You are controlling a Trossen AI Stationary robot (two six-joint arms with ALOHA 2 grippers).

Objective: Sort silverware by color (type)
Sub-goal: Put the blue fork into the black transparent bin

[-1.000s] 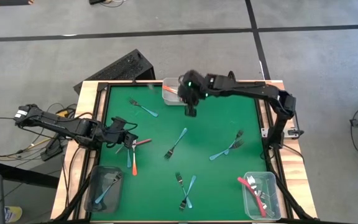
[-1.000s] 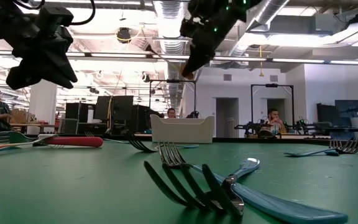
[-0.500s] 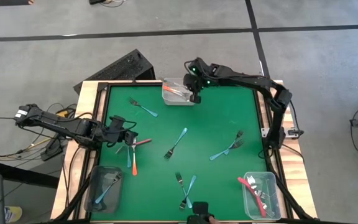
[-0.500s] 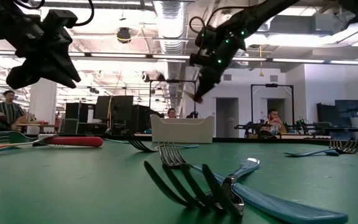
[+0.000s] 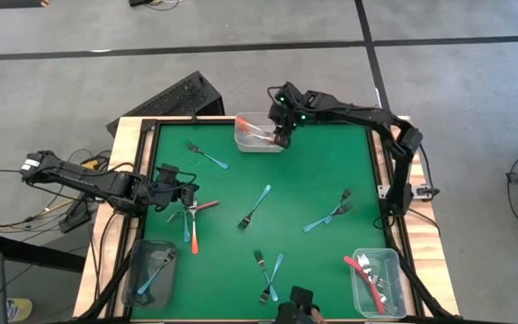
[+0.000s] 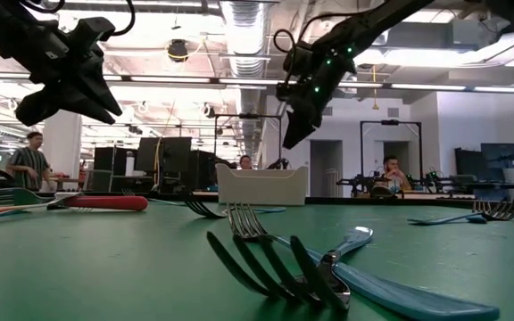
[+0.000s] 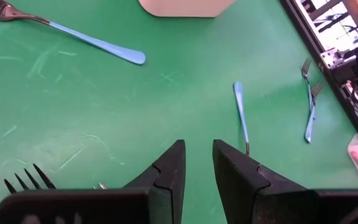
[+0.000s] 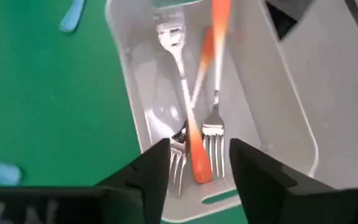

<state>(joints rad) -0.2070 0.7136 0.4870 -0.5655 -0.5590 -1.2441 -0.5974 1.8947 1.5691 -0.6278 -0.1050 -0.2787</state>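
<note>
My right gripper (image 5: pixel 282 137) is open above the clear far bin (image 5: pixel 245 142), touching nothing. In the right wrist view orange-handled forks (image 8: pixel 199 155) lie in that bin below its fingers (image 8: pixel 199 152), one of them blurred. My left gripper (image 5: pixel 185 193) is at the table's left side, its fingers (image 7: pixel 199 149) a narrow gap apart and empty, well above a small heap of a red fork (image 5: pixel 207 206), an orange fork (image 5: pixel 195 239) and a blue fork (image 5: pixel 187 230). Other blue forks lie flat on the green mat: (image 5: pixel 207 155), (image 5: pixel 254 207), (image 5: pixel 329 214), (image 5: pixel 270 274).
A dark grey bin with a blue fork (image 5: pixel 154 270) stands at the near left corner, and a clear bin with red forks (image 5: pixel 378 281) at the near right corner. A raised dark frame (image 5: pixel 147 180) runs round the mat. People move in the room behind the table (image 6: pixel 32 160).
My right gripper has gone toward the table's far edge with an orange fork and is still moving over the far bin. It has let go, and the fork has dropped into the bin.
</note>
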